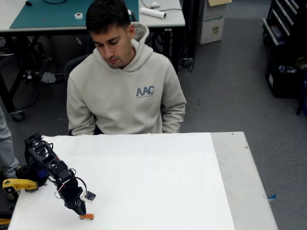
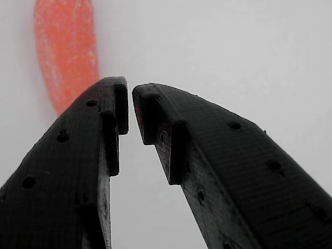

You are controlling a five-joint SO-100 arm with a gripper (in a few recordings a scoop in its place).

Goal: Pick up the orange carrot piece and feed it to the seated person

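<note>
- The black gripper (image 1: 81,211) points down at the white table (image 1: 158,182) near its front-left corner in the fixed view, its tip right at the table surface.
- The orange carrot piece (image 1: 87,216) lies flat on the table, touching or just beside the gripper tip on its right in the fixed view.
- In the wrist view the carrot piece (image 2: 66,57) sits left of the fingertips (image 2: 111,98), outside the gap, partly hidden behind the left finger.
- The jaws are nearly closed, with a narrow slit between the tips and nothing gripped.
- The seated person (image 1: 125,93) in the beige hoodie waits behind the table's far edge, looking down, well apart from the carrot.
- Judged from this, the task is at its start: the carrot is not yet grasped; the grasp, lift and carry across to the person all remain.
- The gripper would likely need to open and shift sideways over the carrot before closing.
</note>
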